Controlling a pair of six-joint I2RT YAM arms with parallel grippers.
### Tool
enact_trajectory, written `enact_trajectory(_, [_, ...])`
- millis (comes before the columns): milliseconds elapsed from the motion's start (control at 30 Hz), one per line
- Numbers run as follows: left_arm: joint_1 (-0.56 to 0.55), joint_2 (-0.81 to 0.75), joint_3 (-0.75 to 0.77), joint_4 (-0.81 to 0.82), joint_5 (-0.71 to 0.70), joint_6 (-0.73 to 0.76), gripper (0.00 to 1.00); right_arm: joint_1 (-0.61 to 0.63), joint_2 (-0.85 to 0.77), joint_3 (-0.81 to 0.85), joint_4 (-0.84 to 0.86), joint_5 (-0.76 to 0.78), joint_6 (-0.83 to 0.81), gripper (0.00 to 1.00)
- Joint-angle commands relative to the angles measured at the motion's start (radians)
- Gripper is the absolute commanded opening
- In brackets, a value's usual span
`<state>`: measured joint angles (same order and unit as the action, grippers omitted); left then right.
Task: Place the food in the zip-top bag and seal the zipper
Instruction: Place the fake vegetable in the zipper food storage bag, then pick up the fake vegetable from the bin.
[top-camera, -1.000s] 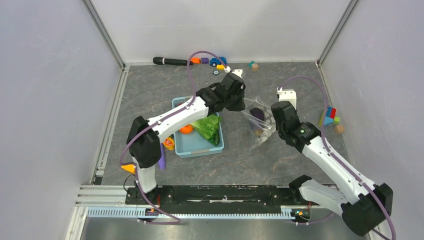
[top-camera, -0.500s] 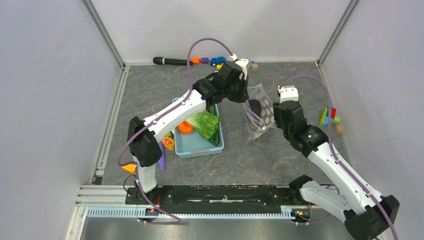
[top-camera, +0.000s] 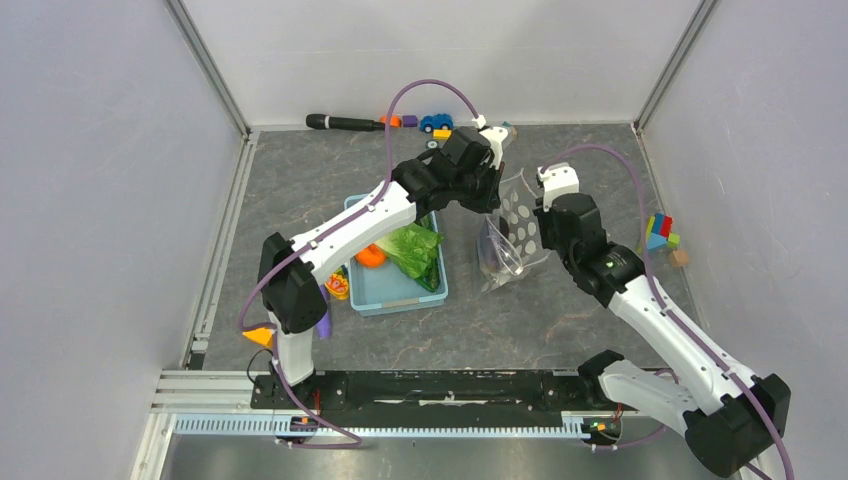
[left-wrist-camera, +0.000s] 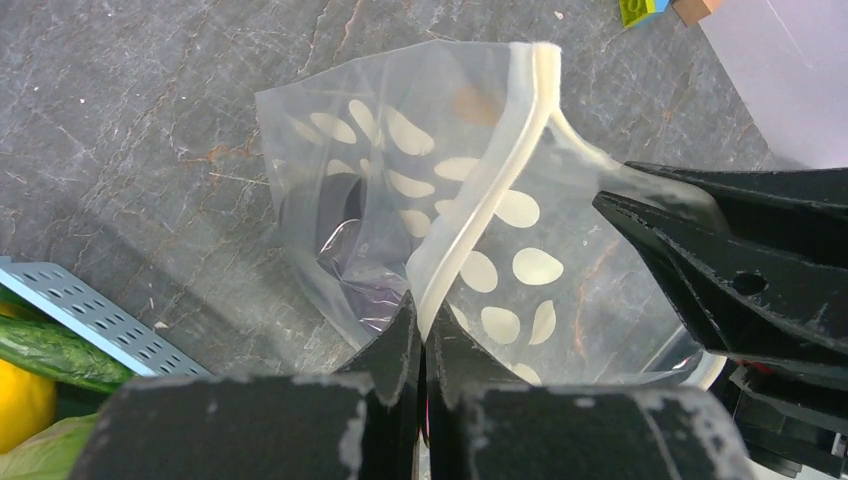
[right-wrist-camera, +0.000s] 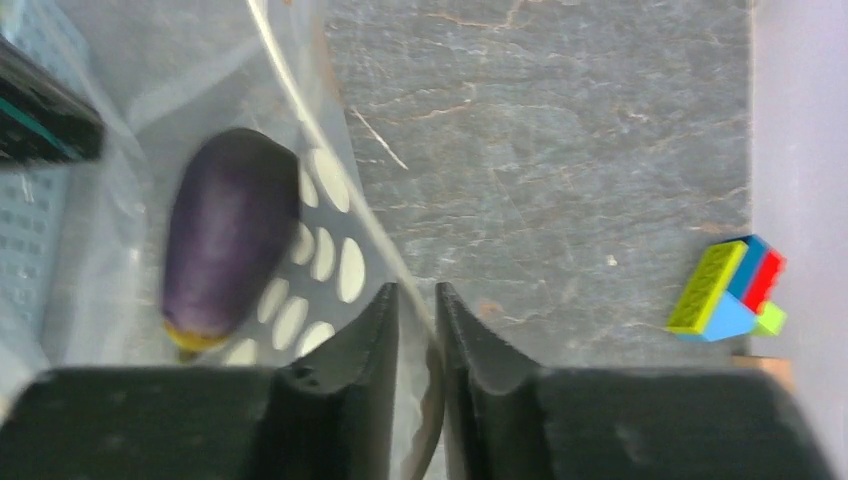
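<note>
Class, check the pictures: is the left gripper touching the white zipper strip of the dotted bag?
Touching. The left wrist view shows the left gripper pinched shut on the zipper strip, with no gap.

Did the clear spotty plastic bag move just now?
Yes. The clear dotted plastic bag was pulled more upright and open, to the right of the light-blue lattice basket.

Left wrist: basket (left-wrist-camera: 90, 315), cucumber (left-wrist-camera: 45, 350) cut off lower left. Right wrist: blurry; zip-top bag (right-wrist-camera: 325, 180) cut by top edge. Top view: toys (top-camera: 425, 122) at upper wall include blue car, blocks.
</note>
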<state>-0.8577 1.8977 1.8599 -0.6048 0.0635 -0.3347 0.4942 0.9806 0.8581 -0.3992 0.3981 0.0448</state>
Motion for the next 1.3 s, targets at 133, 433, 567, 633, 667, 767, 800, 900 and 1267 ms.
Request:
enact_trajectory(133, [-0.006,-0.018,0.022,-0.020,-0.015,0.058,0.21,-0.005,-0.003,0.071,0.025,-0.083,0.003,0.00])
enact_trajectory(433, [-0.004,-0.160,-0.064,-0.016,0.046,0.014,1.00,-0.005,0.015,0.111,-0.117,-0.054,0.007,0.00])
enact_trajectory(567, [-0.002,-0.334,-0.235,0.021,-0.047,-0.038,1.00,-0.005,0.022,0.126,-0.144,-0.054,-0.007,0.00])
enact_trajectory(633, [0.005,-0.421,-0.331,0.020,-0.137,-0.080,1.00,-0.005,0.021,0.128,-0.149,-0.053,-0.010,0.00])
enact_trajectory(667, [0.012,-0.466,-0.375,0.016,-0.180,-0.111,1.00,-0.004,0.019,0.128,-0.148,-0.056,-0.011,0.00])
enact_trajectory(767, [0.071,-0.584,-0.534,-0.013,-0.257,-0.231,1.00,-0.005,0.017,0.123,-0.148,-0.059,-0.014,0.00])
enact_trajectory(800, [0.105,-0.609,-0.574,-0.022,-0.262,-0.276,1.00,-0.005,0.017,0.122,-0.146,-0.059,-0.015,0.00])
enact_trajectory(900, [0.211,-0.674,-0.701,-0.031,-0.254,-0.431,1.00,-0.005,0.028,0.115,-0.145,-0.058,-0.016,0.00])
enact_trajectory(1267, [0.285,-0.700,-0.908,0.258,-0.018,-0.479,1.00,-0.006,0.042,0.106,-0.146,-0.054,-0.020,0.00])
